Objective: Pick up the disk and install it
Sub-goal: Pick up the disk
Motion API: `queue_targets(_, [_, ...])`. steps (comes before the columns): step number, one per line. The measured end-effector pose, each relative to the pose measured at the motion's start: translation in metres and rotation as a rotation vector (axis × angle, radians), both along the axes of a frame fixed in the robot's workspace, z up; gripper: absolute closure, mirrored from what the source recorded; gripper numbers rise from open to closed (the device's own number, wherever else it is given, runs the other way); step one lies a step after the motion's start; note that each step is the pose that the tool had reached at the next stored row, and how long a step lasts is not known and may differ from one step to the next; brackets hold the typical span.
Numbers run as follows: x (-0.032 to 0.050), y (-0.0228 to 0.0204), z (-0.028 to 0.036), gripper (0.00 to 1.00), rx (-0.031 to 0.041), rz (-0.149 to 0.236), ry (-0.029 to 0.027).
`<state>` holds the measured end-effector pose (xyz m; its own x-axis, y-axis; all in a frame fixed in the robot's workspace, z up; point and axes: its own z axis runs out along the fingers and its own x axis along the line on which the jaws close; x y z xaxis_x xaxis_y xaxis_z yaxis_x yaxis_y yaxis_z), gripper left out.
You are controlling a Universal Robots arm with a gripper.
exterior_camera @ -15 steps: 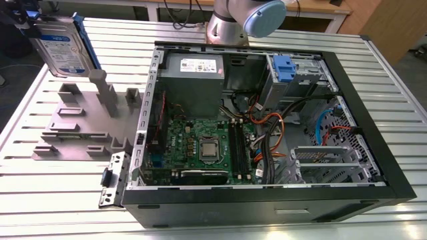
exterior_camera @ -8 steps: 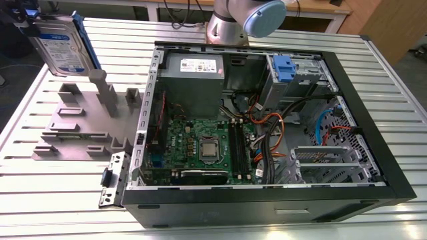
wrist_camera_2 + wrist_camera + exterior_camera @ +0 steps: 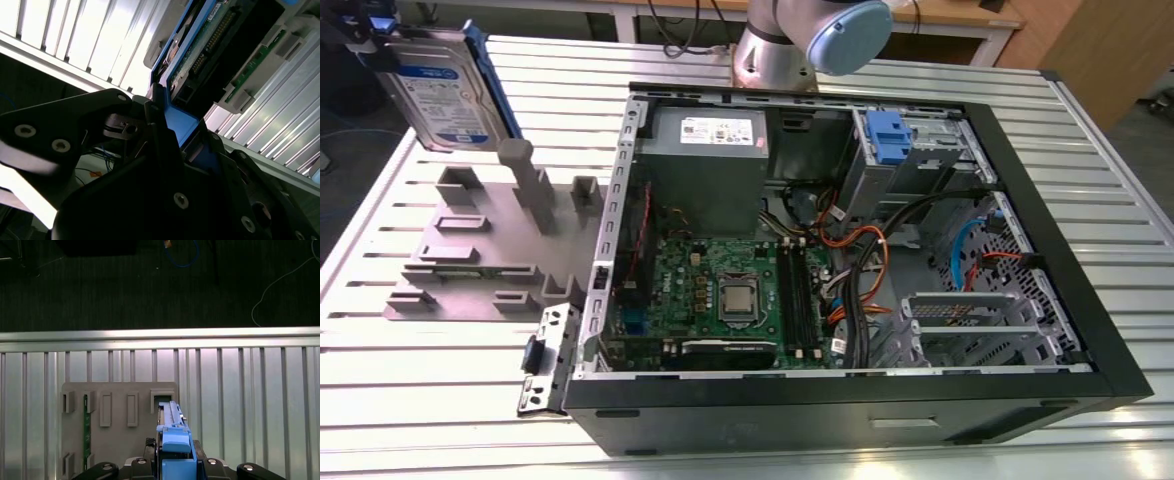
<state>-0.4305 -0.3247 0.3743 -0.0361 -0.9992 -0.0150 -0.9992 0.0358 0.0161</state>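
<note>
In the exterior view the disk (image 3: pixel 447 90), a silver drive with a white-and-blue label and a blue frame, hangs upright in the air above the grey holder block (image 3: pixel 480 250) at the exterior view's left. My gripper (image 3: pixel 376 35) is shut on its upper end. In the second wrist view the black fingers (image 3: pixel 155 115) clamp the blue frame of the disk (image 3: pixel 210 45), whose green circuit side shows. In the first wrist view the disk (image 3: pixel 171 417) points down from my gripper (image 3: pixel 176 460) toward a slot of the holder block (image 3: pixel 120 430).
An open black computer case (image 3: pixel 1067 250) lies on the slatted metal table (image 3: pixel 1121 160), with motherboard, cables and a drive bay holding a blue clip (image 3: pixel 887 135). The arm's base (image 3: pixel 787 45) stands behind the case. A green memory strip (image 3: pixel 86 432) sits in the holder block.
</note>
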Motion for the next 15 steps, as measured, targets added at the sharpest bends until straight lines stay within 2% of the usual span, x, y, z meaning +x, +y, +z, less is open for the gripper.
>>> queue_targets(15, [0.0,0.0,0.013,0.63,0.0001,0.0,-0.0002])
